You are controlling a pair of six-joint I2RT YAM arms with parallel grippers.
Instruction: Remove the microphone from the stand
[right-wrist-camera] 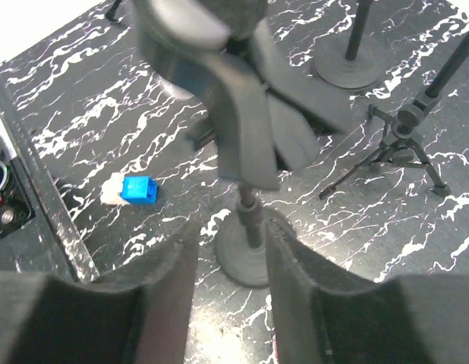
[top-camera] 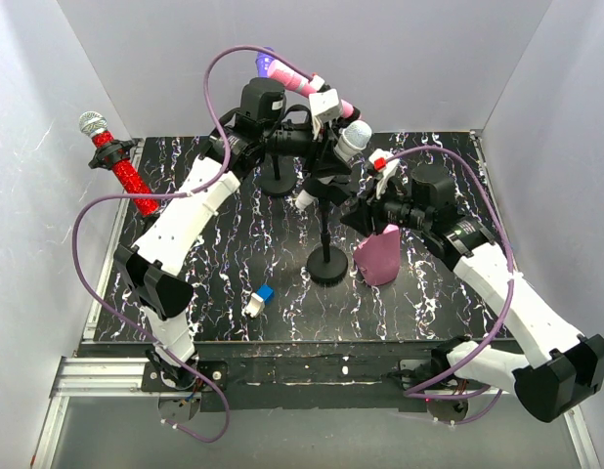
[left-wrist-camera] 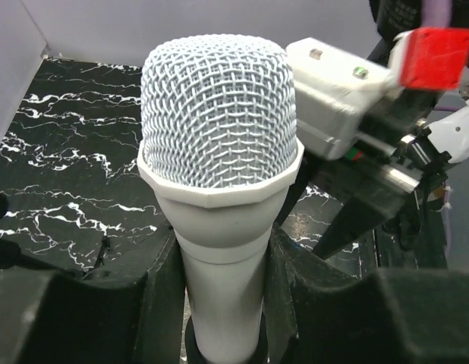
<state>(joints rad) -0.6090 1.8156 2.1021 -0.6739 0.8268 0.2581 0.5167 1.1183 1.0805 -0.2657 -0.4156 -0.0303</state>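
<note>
A white microphone [left-wrist-camera: 219,121] with a mesh head sits tilted in the clip of the black stand [top-camera: 328,262] at the table's middle; from above the microphone [top-camera: 351,138] shows its head up and to the right. My left gripper [left-wrist-camera: 223,262] is shut on its handle just under the head, one black finger pressed to each side. My right gripper [right-wrist-camera: 231,250] hangs open above the stand's round base [right-wrist-camera: 250,258], with the thin pole rising beyond its fingertips and touching neither. The clip is blurred at the top of the right wrist view.
A pink microphone [top-camera: 300,82] sits on a rear stand [top-camera: 277,182]. A red glitter microphone [top-camera: 121,168] is at the left wall. A pink object [top-camera: 378,256] stands right of the middle stand's base. A blue and white brick [right-wrist-camera: 136,189] lies near the front. A tripod stand [right-wrist-camera: 401,144] stands close by.
</note>
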